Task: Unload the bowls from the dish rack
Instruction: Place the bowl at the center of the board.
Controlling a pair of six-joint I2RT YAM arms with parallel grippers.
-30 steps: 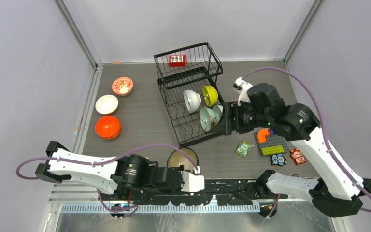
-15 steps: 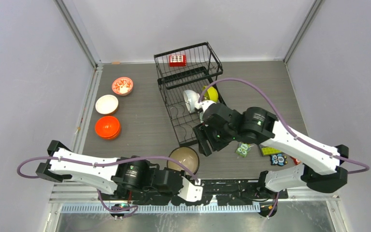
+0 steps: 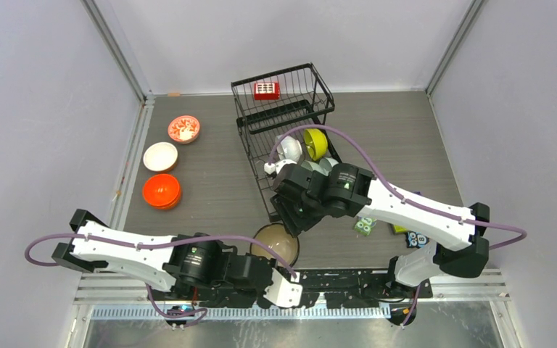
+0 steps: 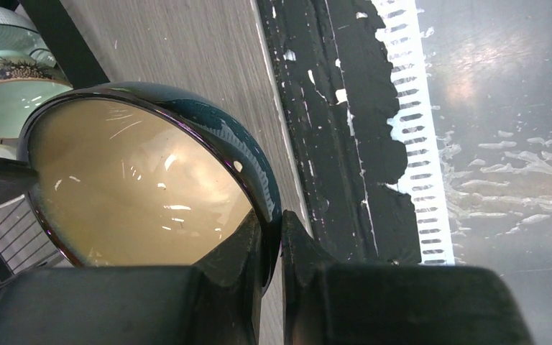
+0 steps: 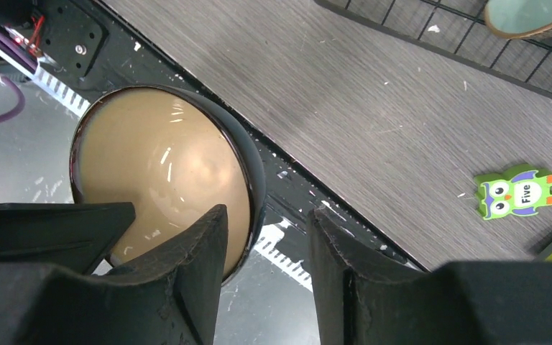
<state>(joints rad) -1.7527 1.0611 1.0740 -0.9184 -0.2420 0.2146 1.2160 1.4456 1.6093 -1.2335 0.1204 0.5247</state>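
At the near edge of the table: the dark bowl with tan inside (image 3: 275, 243) is held tilted, just off the near end of the dish rack (image 3: 283, 109).
Left gripper (image 4: 272, 251): pressed together on the bowl's rim, one finger inside and one outside.
Right gripper (image 5: 266, 230): spread astride the far part of the same rim. A gap shows between its outer finger and the dark wall, so nothing is pinched by it.
Step in hand: judged to be a hand-over of this bowl from the left arm to the right.
Next move: the right jaws would need to be closed on the rim before the left pinch is released. The glaze is glossy, so a slip is to be guarded against.
In the rack: a lime-yellow bowl (image 3: 316, 143), a white bowl (image 3: 288, 148) and a pale mint bowl (image 5: 528, 14) are not yet unloaded.
Hidden: the rack's near half is covered by the right arm from above, so the remaining bowls cannot be counted. The dark bowl is clear of the table.
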